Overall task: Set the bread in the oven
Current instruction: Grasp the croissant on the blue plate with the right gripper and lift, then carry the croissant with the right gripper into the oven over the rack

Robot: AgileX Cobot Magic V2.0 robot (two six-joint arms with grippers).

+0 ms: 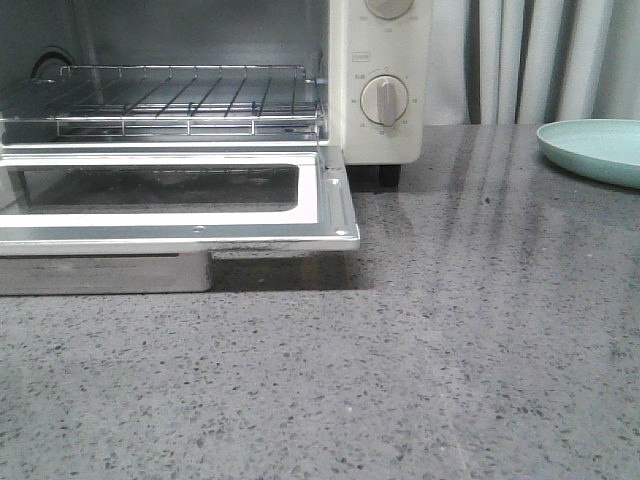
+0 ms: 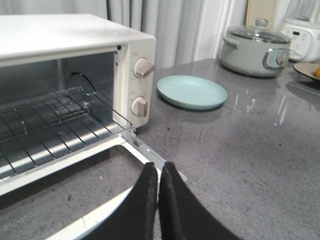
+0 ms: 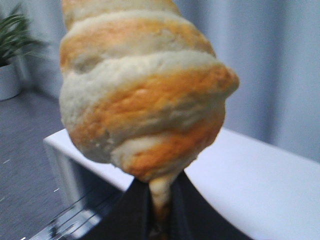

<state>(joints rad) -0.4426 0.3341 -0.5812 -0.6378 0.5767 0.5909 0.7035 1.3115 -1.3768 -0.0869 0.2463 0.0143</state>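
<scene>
Between the right pincer's [image 3: 159,212] fingers, bread [image 3: 142,95] stands.

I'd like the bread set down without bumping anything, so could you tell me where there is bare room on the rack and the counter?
The oven's wire rack is bare across its width behind the lowered door. The counter is bare in front of the door and between oven and teal plate. It is crowded behind the plate, by the lidded pot and white appliance.

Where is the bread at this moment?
The bread shows only in the right wrist view, gripped by its tip in the right hand, above the oven; the front view does not show it.
</scene>
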